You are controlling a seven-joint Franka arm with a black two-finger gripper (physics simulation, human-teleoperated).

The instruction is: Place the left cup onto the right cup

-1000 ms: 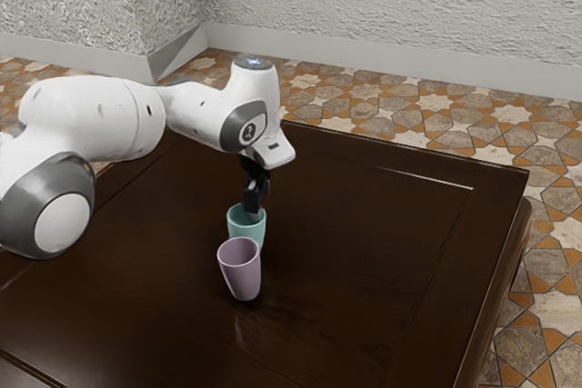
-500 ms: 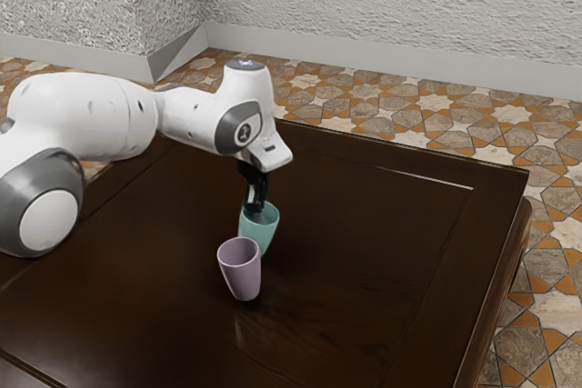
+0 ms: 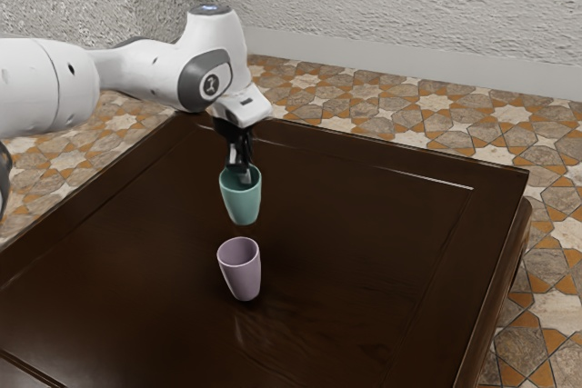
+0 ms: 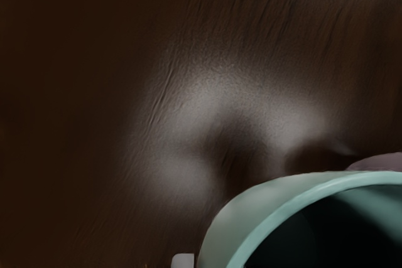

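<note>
1. Gripper (image 3: 241, 168) is seen clamped on the rim of the teal cup (image 3: 241, 202), which is held clear of the table (image 3: 391, 252).
2. The purple cup (image 3: 239, 270) is seen standing at six o'clock of it, apart.
3. A rim pinch is judged weak: the teal cup may be tilted or dropped.
4. If it is lowered off-centre, the purple cup may be toppled.

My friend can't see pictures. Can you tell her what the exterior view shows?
A black claw on a white robot arm holds a teal cup by its rim, up in the air. A purple cup stands nearby on the dark table.
</note>
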